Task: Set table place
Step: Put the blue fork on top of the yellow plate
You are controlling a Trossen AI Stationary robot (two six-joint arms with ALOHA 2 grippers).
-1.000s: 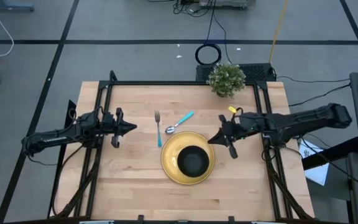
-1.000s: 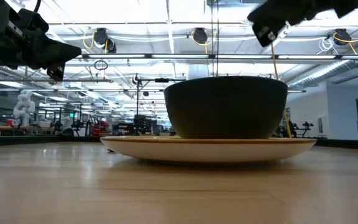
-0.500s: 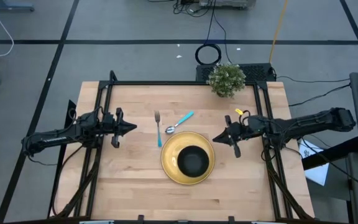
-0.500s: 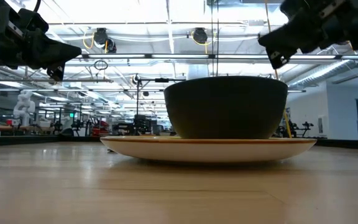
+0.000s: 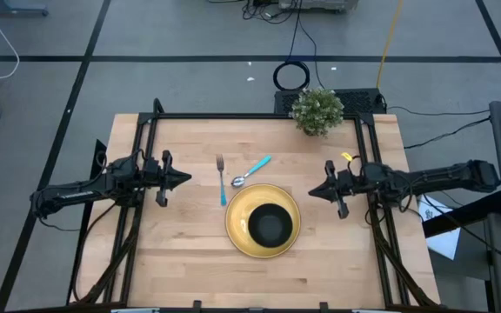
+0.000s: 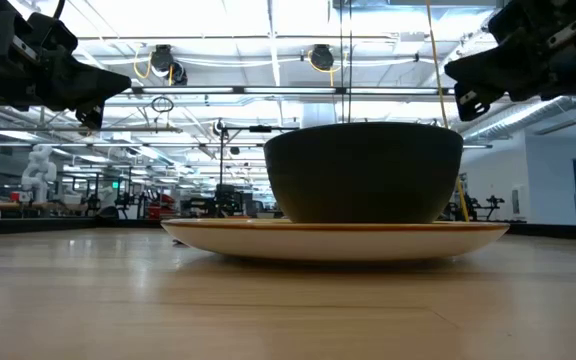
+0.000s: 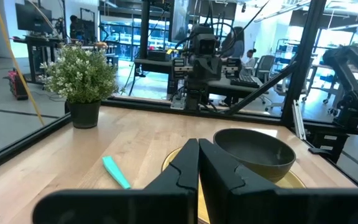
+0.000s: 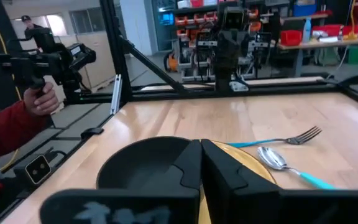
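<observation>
The yellow plate [image 5: 237, 211] lies flat on the wooden table [image 5: 181, 252], near its middle. A black bowl [image 5: 270, 225] stands on the plate. To the plate's far left, a fork [image 5: 221, 178] and a spoon with a teal handle [image 5: 250, 170] lie flat on the wood. My left gripper [image 5: 185, 177] hovers shut over the table's left part, pointing level toward the plate. My right gripper [image 5: 311, 193] hovers shut to the right of the plate, pointing level at it. Both are clear of everything.
A potted plant [image 5: 317, 110] stands at the table's far edge, right of the middle. Black rails [image 5: 233, 116] run along the table's edges. In the right wrist view, a person's hand in a red sleeve [image 8: 39, 96] holds a device beyond the table.
My right gripper has drawn back from the plate toward the table's right edge and sunk, levelling out from a downward slant. It has stayed shut. The plate, bowl, fork and spoon have not moved.
</observation>
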